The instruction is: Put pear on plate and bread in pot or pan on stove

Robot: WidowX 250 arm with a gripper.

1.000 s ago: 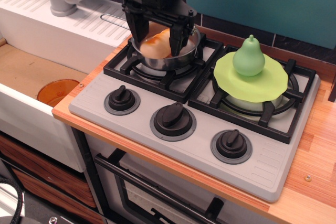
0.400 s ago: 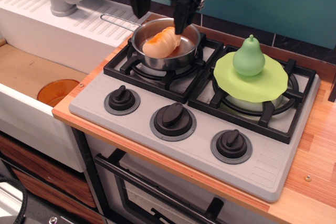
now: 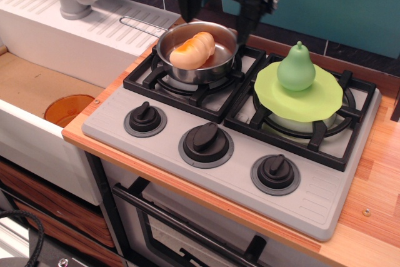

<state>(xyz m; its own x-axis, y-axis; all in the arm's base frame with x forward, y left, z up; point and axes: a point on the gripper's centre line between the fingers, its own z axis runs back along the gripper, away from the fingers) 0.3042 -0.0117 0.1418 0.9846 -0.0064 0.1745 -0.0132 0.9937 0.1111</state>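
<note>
Nearest the camera, three black round knobs (image 3: 205, 142) sit in a row along the front of the grey toy stove (image 3: 187, 173), which rests on the wooden worktop (image 3: 375, 173). Behind the knobs, black cast grates cover two burners. On the right-hand grate lies the round, flat lime-green plastic plate (image 3: 312, 101), and the small glossy light-green toy pear (image 3: 296, 67) stands upright on it, stem tip up. On the left-hand grate sits the round shiny stainless-steel saucepan (image 3: 187, 70), its thin wire-loop handle pointing away towards the white drainer. The glossy pale tan toy baguette (image 3: 192, 50) with orange-brown ends lies inside the saucepan, leaning against its near-left wall. To the left, down in the sink, an orange round dish (image 3: 69, 109) lies flat. Farthest back, the black tool (image 3: 219, 14) hangs above the saucepan's rear rim, its two fingers spread wide apart and gripping nothing, clear of the baguette.
</note>
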